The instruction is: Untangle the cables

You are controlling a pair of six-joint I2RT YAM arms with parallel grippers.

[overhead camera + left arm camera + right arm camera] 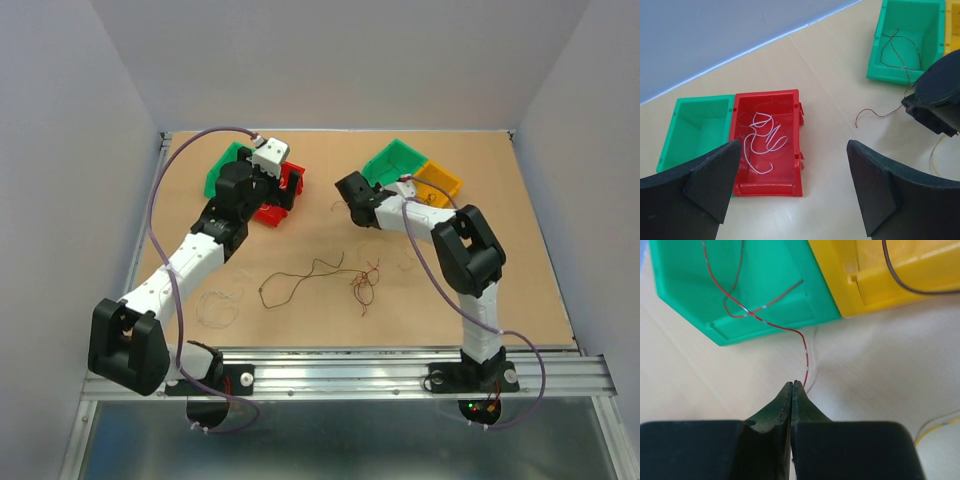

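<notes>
My right gripper point(792, 385) is shut, its tips pinching a thin red cable point(785, 329) that runs from inside the right green bin point(770, 270) down to the table. In the left wrist view the same red cable point(875, 114) trails out of the right gripper point(932, 100). My left gripper point(792, 165) hangs open over the red bin point(795, 150), which holds a white cable point(762, 142). On the table lie a reddish clump of cables point(363, 285), a long brown strand point(300, 280) and a pale strand point(215, 305).
A second green bin point(690, 125) touches the red bin's left side. A yellow bin point(865, 270) with a dark brown cable point(900, 282) adjoins the right green bin. A yellow wire point(940, 425) lies on the table to the right gripper's right.
</notes>
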